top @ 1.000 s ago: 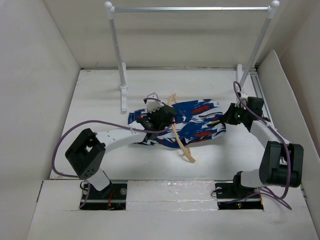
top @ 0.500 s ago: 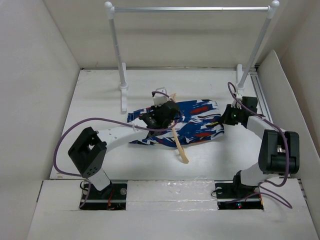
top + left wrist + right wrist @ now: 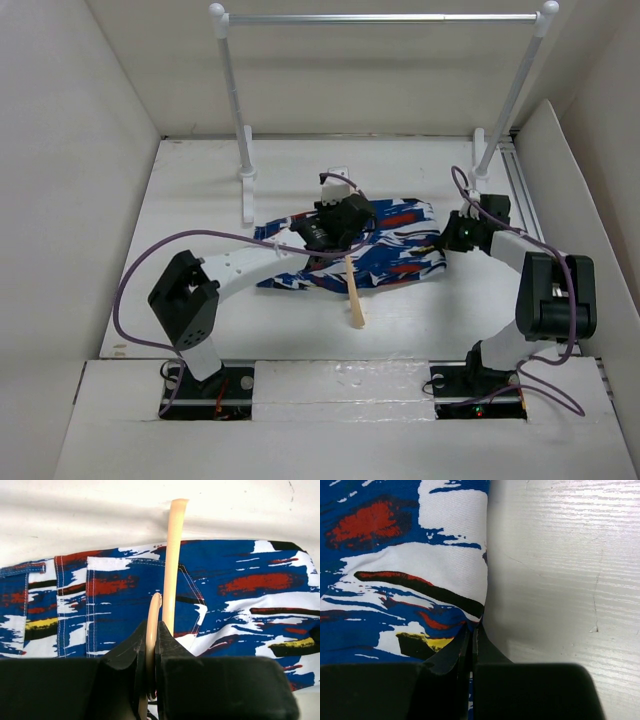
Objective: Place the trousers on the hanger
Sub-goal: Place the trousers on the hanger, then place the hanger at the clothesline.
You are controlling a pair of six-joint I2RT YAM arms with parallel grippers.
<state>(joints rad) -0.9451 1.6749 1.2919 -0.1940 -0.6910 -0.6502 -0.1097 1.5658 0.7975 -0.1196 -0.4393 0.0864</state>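
Observation:
The trousers (image 3: pixel 395 245), blue and white with red, black and yellow dashes, lie folded on the table's middle; they cover much of the left wrist view (image 3: pixel 240 595) and the left half of the right wrist view (image 3: pixel 405 560). The pale tan hanger (image 3: pixel 353 292) lies across them, one arm sticking out toward the near side. My left gripper (image 3: pixel 340 222) is shut on the hanger's thin loop (image 3: pixel 152 630), with the hanger's arm (image 3: pixel 172 555) running away over the fabric. My right gripper (image 3: pixel 447 240) is shut on the trousers' right edge (image 3: pixel 470 620).
A white-posted rail rack (image 3: pixel 380 18) stands at the back, its feet (image 3: pixel 246 180) near the trousers' far left and far right. White walls close in both sides. Bare table (image 3: pixel 560 570) lies right of the trousers.
My left gripper has moved away and rightward with the hanger, swinging its near arm toward the middle. My right gripper has lowered slightly, holding the trousers' edge.

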